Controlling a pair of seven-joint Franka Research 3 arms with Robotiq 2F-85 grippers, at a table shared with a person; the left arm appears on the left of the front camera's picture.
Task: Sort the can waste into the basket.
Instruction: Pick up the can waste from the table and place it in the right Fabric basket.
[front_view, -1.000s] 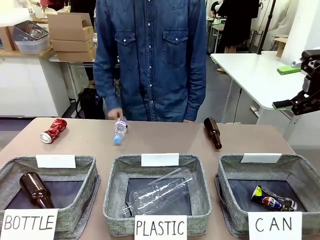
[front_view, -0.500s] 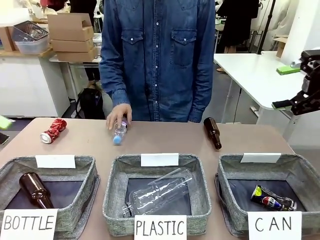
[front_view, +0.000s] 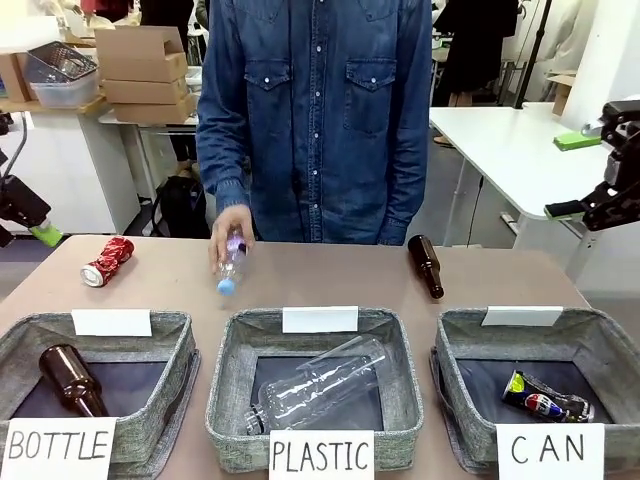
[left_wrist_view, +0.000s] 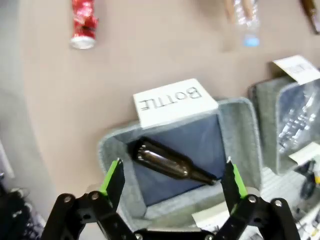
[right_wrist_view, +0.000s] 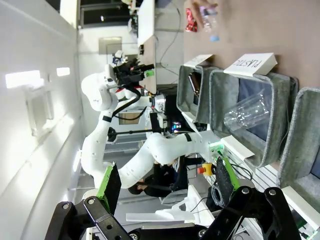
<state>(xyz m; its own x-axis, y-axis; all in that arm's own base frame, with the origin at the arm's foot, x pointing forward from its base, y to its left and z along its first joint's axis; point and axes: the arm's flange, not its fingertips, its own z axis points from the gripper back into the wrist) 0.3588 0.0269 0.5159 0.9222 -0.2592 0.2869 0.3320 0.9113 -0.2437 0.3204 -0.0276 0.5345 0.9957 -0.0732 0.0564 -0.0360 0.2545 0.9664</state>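
Note:
A crushed red can (front_view: 107, 262) lies on the table at the far left; the left wrist view has the red can (left_wrist_view: 82, 25) near its top edge. The dark blue Pepsi can (front_view: 545, 397) lies inside the grey basket (front_view: 600, 335) marked "CAN" at the front right. My left gripper (front_view: 25, 215) hangs at the left edge, above and left of the red can. It is the left gripper (left_wrist_view: 172, 180), open and empty, high over the "BOTTLE" basket (left_wrist_view: 235, 107). My right gripper (front_view: 580, 173) stands open and empty at the right edge, well above the CAN basket. It is seen as the right gripper (right_wrist_view: 165, 185).
A person in a denim shirt stands at the far side, a hand (front_view: 230, 228) on a small clear plastic bottle (front_view: 230, 265). A brown glass bottle (front_view: 427, 266) lies at the back right. The "PLASTIC" basket (front_view: 232, 360) holds a clear bottle; another brown bottle (front_view: 70, 378) lies in the BOTTLE basket.
My left gripper has come into the front view at the left edge. The person's hand has closed on the small plastic bottle and shifted it slightly. The right arm has not moved.

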